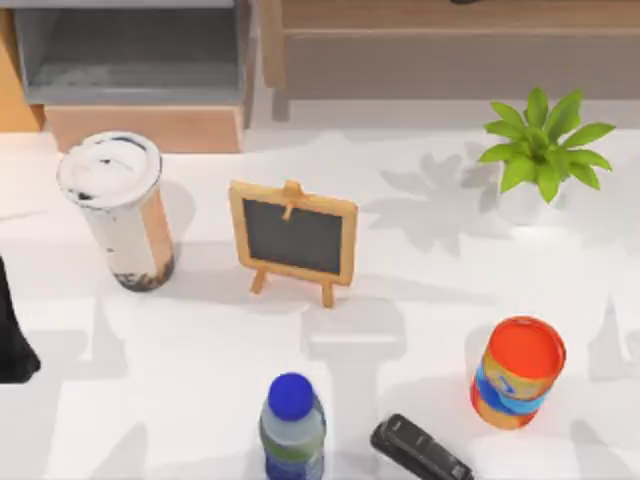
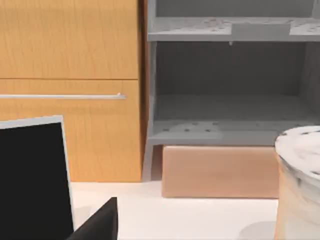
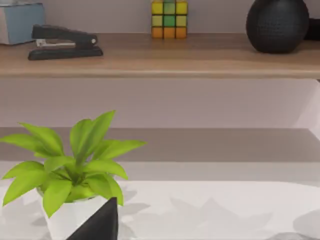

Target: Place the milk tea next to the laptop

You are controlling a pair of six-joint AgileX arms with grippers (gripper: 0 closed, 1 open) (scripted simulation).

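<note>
Status: not started. The milk tea [image 1: 120,210] stands upright and ungripped at the table's [image 1: 420,300] far left, left of the small chalkboard easel [image 1: 293,238]. The laptop [image 2: 32,180] appears in the left wrist view as a dark screen near the cup. A dark part of the left arm [image 1: 12,335] sits at the table's left edge; finger state cannot be told for either arm. Remaining: approach, grasp, lift, carry, set beside the laptop.
</note>
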